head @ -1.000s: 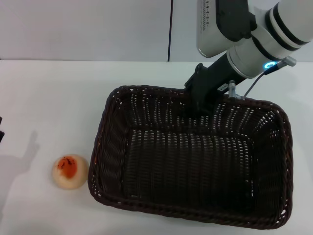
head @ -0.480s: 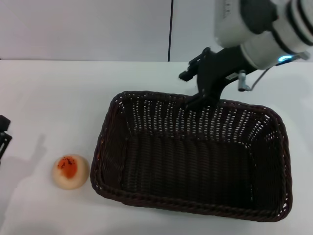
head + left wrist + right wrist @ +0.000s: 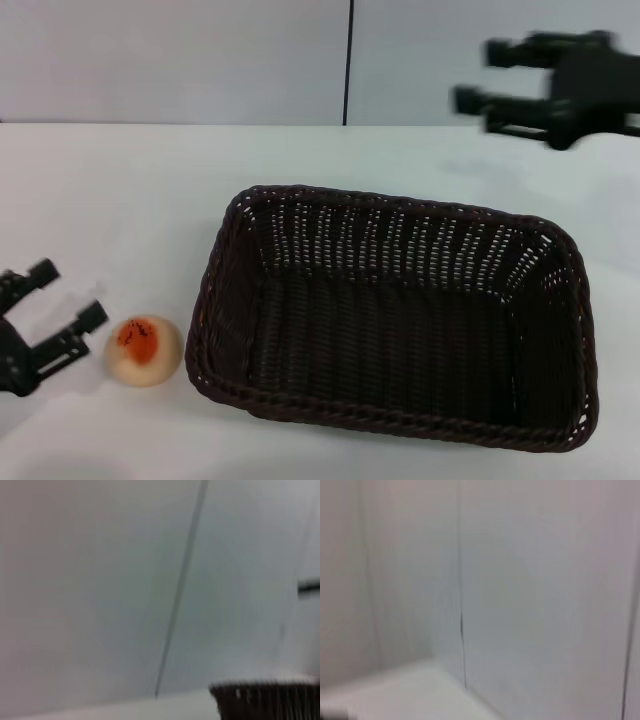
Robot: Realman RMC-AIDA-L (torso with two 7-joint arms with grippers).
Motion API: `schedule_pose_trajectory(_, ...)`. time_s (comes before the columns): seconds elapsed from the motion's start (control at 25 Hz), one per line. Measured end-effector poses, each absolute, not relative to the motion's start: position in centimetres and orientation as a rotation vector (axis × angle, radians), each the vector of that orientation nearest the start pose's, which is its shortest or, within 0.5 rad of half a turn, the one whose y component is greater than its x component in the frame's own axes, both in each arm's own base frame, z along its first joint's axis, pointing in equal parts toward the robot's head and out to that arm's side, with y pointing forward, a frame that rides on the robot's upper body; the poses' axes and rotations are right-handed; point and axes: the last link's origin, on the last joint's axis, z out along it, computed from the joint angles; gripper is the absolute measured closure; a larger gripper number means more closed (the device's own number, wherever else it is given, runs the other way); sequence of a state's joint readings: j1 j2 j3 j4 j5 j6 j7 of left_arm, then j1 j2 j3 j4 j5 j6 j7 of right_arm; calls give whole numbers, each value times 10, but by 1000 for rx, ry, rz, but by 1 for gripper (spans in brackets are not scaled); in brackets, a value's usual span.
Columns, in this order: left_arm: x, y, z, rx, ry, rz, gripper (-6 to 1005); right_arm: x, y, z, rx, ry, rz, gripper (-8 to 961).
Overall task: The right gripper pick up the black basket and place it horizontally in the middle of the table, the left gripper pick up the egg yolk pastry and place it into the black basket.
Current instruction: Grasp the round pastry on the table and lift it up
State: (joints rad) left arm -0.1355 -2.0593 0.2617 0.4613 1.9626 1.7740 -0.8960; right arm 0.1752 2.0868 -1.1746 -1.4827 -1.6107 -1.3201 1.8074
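Note:
The black basket (image 3: 400, 310) lies lengthwise on the white table (image 3: 110, 190), in the middle and to the right, empty. A dark strip of its rim shows in the left wrist view (image 3: 265, 700). The egg yolk pastry (image 3: 144, 350) sits on the table just left of the basket. My left gripper (image 3: 68, 295) is open at the left edge, its fingers level, higher than the pastry and pointing past it. My right gripper (image 3: 475, 76) is open and empty, raised above the table beyond the basket's far right corner.
A pale wall with a dark vertical seam (image 3: 349, 60) stands behind the table. The right wrist view shows only the wall and a bit of the table edge (image 3: 395, 690).
My right gripper let go of the basket's far rim and rose up and away to the right. The basket settled flat. My left gripper came in from the left edge toward the pastry.

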Motion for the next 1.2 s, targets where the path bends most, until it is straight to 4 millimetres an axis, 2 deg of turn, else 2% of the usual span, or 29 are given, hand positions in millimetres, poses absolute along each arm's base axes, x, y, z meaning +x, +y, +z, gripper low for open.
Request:
schedule_pose_trajectory(0.04,-367,186,31,-2228,-642,-886,208,177,315,71,-2504,418,768,316)
schedule_pose_trajectory(0.08,-368,188,30,-2256,-638,-855,208,200,302,80,-2387,466,980,316)
schedule_pose_trajectory(0.12,-368,188,30,-2256,-638,-855,209,200,302,80,-2387,466,980,316)
schedule_pose_trajectory(0.16,-369,194,27,-2299,-633,-806,209,214,294,84,-2317,476,1076,316)
schedule_pose_trajectory(0.2,-369,199,23,-2336,-631,-777,209,237,278,92,-2171,463,1232,316)
schedule_pose_trajectory(0.24,-369,199,23,-2336,-631,-777,209,237,278,92,-2171,463,1232,316)
schedule_pose_trajectory(0.28,-369,200,21,-2353,-631,-765,210,261,261,98,-2019,460,1357,316)
schedule_pose_trajectory(0.32,-369,200,21,-2353,-631,-765,210,261,261,98,-2019,460,1357,316)
schedule_pose_trajectory(0.36,-369,200,21,-2353,-631,-765,210,273,255,98,-1954,474,1397,316)
schedule_pose_trajectory(0.4,-369,207,13,-2411,-635,-704,211,293,242,98,-1838,501,1466,316)
schedule_pose_trajectory(0.44,-369,207,13,-2411,-635,-704,211,293,242,98,-1838,501,1466,316)
schedule_pose_trajectory(0.48,-370,209,10,-2422,-640,-685,211,307,233,97,-1761,538,1510,316)
schedule_pose_trajectory(0.6,-370,213,2,-2464,-639,-634,212,318,224,93,-1699,582,1537,316)
schedule_pose_trajectory(1.08,-370,215,-10,-2525,-646,-575,216,325,216,89,-1671,614,1536,317)
schedule_pose_trajectory(1.2,-369,214,-11,-2521,-633,-592,269,327,216,84,-1660,647,1545,317)
